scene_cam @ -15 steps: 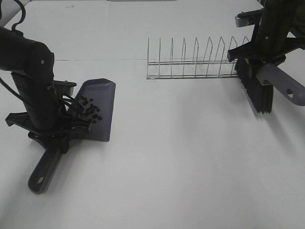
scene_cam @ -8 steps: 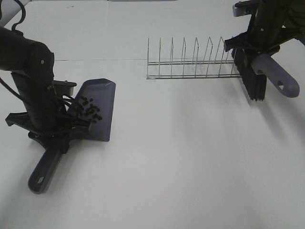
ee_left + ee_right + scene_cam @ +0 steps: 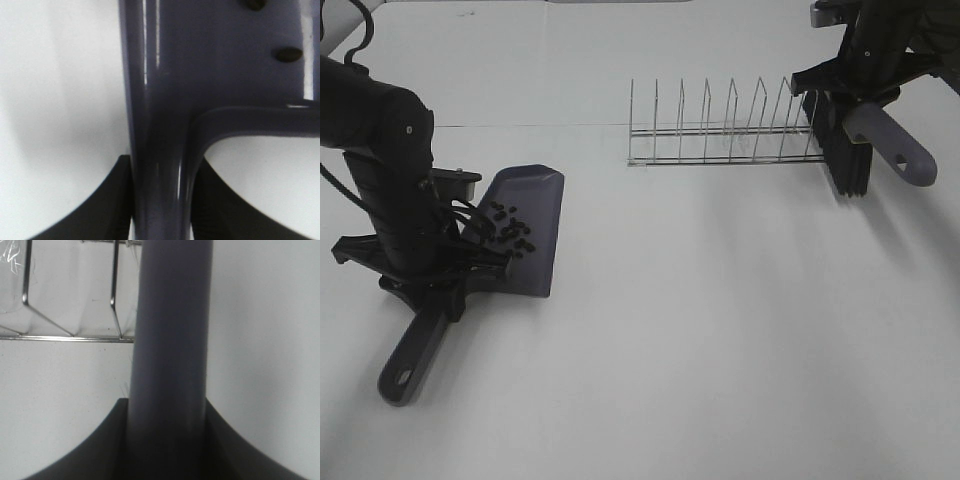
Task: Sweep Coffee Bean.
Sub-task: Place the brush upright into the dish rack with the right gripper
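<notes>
The coffee beans lie in the dustpan at nine o'clock, left gripper clamped on its handle, so I'd hold it dead level while the right gripper, clamped on the brush at two o'clock, parks it.

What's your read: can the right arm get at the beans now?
Doubtful. Nothing stands between, but the beans lie in the dustpan far left, and its claw holds the brush.

White tabletop w/ wire rack at back; soft shadows.
</notes>
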Robot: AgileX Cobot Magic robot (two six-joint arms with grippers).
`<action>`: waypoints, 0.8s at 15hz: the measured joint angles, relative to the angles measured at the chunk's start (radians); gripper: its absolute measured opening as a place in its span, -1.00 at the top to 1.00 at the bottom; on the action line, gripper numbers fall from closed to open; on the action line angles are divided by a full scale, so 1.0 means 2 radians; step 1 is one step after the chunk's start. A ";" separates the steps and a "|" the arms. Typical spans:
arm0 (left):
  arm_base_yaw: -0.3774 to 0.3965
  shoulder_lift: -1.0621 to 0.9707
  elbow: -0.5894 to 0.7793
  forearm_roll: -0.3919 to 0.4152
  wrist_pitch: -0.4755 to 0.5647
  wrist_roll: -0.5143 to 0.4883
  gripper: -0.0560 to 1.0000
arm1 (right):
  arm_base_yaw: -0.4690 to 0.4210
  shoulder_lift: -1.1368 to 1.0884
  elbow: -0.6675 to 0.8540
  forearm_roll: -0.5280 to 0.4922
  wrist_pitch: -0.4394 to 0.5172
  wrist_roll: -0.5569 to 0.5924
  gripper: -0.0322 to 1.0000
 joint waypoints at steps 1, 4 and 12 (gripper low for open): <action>0.000 0.000 0.000 0.000 0.000 0.000 0.41 | -0.006 0.007 -0.012 0.013 -0.008 -0.009 0.38; 0.000 0.000 0.000 0.000 0.000 0.000 0.41 | -0.007 0.012 -0.015 0.013 -0.021 -0.009 0.38; 0.000 -0.003 0.000 0.000 -0.003 0.001 0.41 | -0.007 0.012 -0.015 0.024 -0.020 -0.008 -0.26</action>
